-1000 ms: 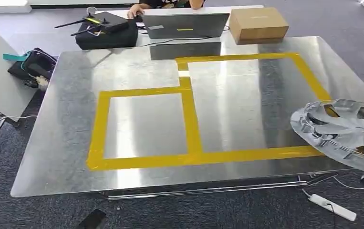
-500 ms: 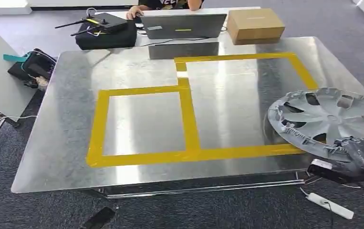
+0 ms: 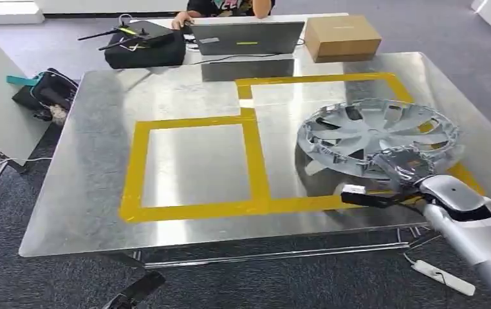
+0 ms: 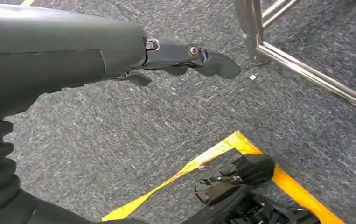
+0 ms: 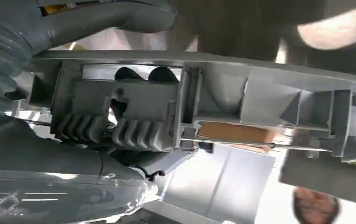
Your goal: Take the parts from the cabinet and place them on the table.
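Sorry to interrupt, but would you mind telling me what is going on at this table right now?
The right robot hand holds a silver wheel cover by its near rim, over the right yellow-taped rectangle on the metal table. Whether the cover touches the surface yet cannot be told. The left robot hand hangs over the carpet, holding nothing. A person sits behind a laptop at the far edge.

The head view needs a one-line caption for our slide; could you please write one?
The right hand holds a silver hubcap over the yellow-taped square on the metal table.
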Robot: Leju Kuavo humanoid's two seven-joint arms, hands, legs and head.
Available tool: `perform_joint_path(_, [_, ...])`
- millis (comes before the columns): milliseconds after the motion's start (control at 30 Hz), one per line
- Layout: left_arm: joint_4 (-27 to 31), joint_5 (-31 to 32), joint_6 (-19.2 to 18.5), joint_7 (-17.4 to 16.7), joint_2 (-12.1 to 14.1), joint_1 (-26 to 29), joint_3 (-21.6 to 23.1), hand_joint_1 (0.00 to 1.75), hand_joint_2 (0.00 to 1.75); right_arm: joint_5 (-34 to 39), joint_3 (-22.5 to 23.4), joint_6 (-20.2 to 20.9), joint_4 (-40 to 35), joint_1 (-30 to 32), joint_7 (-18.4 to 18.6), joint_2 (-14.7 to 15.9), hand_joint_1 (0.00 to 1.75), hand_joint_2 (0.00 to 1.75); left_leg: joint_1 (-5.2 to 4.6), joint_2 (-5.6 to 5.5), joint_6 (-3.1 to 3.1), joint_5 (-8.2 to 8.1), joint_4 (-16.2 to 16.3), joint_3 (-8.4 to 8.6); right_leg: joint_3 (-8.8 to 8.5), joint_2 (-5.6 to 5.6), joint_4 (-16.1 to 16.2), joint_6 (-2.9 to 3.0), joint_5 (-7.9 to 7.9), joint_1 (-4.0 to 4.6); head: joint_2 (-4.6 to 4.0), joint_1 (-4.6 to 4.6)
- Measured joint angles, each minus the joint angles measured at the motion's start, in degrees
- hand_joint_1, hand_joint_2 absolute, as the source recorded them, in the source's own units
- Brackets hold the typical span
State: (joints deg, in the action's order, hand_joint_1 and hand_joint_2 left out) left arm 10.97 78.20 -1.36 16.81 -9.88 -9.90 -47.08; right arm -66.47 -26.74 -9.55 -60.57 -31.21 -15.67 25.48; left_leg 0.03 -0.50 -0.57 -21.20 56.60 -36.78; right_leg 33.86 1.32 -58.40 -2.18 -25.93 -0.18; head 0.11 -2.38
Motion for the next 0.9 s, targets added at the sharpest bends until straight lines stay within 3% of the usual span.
perform_joint_path(200, [0.0,0.24,1.05,3.13,-0.07,-0.03,1.92,0.0,1.75,-0.24,-5.33,0.79,2.19,-4.7,0.94,0.0,1.75,1.75,-0.05,-0.08,0.0,-0.01,0.02,-0.02,-0.03,-0.1,0.01,0.0,0.0,-0.03,0.0,-0.02])
perform_joint_path(367, [0.0,-0.04,1.64,6.69,-0.24,-0.03,3.85,0.0,1.75,1.2,-7.65,0.2,2.5,-4.92,0.61,0.11,1.75,1.75,-0.08,-0.09,0.01,-0.01,0.02,-0.02,-0.04,-0.1,0.03,-0.03,0.02,-0.12,0.0,-0.02])
perform_joint_path(533, [0.0,-0.9,-0.65,6.78,-0.24,0.06,4.7,0.0,1.75,-0.99,-10.51,3.56,2.41,-5.2,4.46,0.11,1.75,1.75,-0.07,-0.09,0.01,-0.01,0.02,0.0,-0.04,-0.09,0.03,-0.05,0.04,-0.11,0.0,0.0])
perform_joint_path(567, [0.0,-0.92,-0.85,6.78,-0.24,0.06,5.07,0.0,1.75,-0.94,-10.97,4.24,2.41,-5.46,4.94,0.11,0.0,1.75,-0.07,-0.09,0.01,0.0,0.02,0.01,-0.05,-0.09,0.03,-0.05,0.04,-0.11,0.0,-0.02])
perform_joint_path(900, [0.0,-1.6,-1.59,6.69,-0.2,0.18,5.59,0.0,1.75,2.03,-13.48,6.71,2.54,-5.87,4.59,0.11,0.0,1.75,-0.07,-0.15,0.08,0.09,0.02,-0.01,-0.06,-0.13,0.02,-0.05,0.09,-0.11,0.0,0.0])
